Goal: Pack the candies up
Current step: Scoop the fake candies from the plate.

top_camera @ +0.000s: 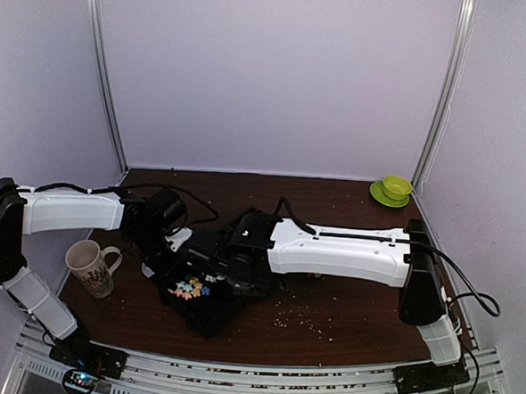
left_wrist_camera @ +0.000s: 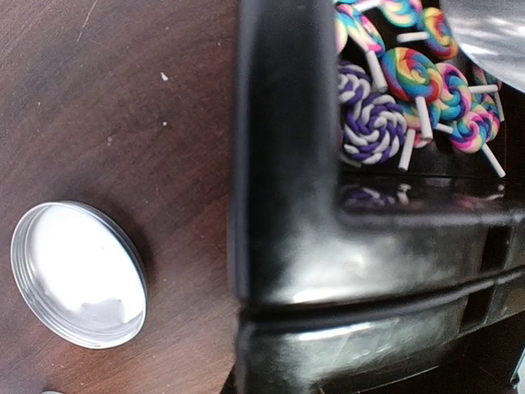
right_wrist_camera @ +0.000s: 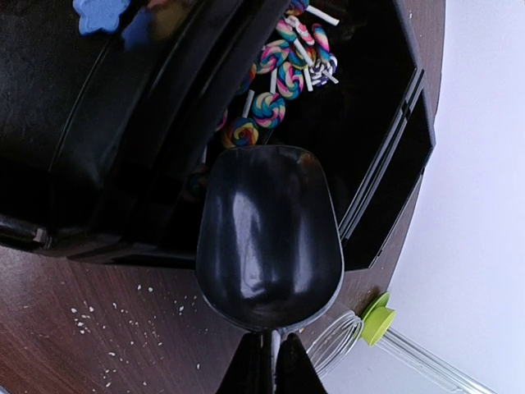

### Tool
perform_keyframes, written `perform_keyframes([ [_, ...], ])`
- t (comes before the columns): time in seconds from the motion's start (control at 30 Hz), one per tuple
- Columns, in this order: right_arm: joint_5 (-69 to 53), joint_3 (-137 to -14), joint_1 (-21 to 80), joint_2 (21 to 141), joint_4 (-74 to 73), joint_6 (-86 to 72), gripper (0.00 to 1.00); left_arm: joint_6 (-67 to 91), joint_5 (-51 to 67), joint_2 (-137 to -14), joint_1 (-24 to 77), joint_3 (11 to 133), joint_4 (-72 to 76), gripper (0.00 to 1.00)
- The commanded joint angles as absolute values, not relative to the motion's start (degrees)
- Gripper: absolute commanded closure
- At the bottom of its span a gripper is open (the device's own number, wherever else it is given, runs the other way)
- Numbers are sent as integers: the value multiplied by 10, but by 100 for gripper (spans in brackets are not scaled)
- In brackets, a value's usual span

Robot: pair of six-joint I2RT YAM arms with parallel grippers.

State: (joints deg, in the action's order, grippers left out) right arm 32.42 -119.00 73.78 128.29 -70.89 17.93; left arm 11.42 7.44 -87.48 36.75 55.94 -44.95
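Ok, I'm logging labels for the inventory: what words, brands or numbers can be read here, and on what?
None readable anywhere.
Mug: dark marks on its side, too small to read.
Metal lid, black scoop, black tray: no print visible.
Lollipop candies: swirls only, no lettering.

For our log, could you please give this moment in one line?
right gripper shut on empty scoop over tray | candies in tray | left gripper shut

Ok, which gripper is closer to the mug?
Left. The left gripper is at the edge of the tray facing the mug; the right gripper holds the scoop over the tray, beyond it.
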Motion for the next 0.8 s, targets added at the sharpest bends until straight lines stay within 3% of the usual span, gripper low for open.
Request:
perform_keyframes([
  [0.0, 278, -1157, 733, 1286, -637, 195, 100, 104, 128, -831, 369, 593, -370, 100],
  [0.23, 216, -1064, 731, 1228, -514, 206, 100, 104, 126, -831, 369, 593, -370, 100],
  [0.5, 98, -1037, 680, 1218, -503, 123, 100, 100, 125, -824, 369, 592, -370, 100],
  [0.77, 89, -1010, 669, 1228, -443, 44, 100, 94, 155, -805, 369, 586, -351, 100],
])
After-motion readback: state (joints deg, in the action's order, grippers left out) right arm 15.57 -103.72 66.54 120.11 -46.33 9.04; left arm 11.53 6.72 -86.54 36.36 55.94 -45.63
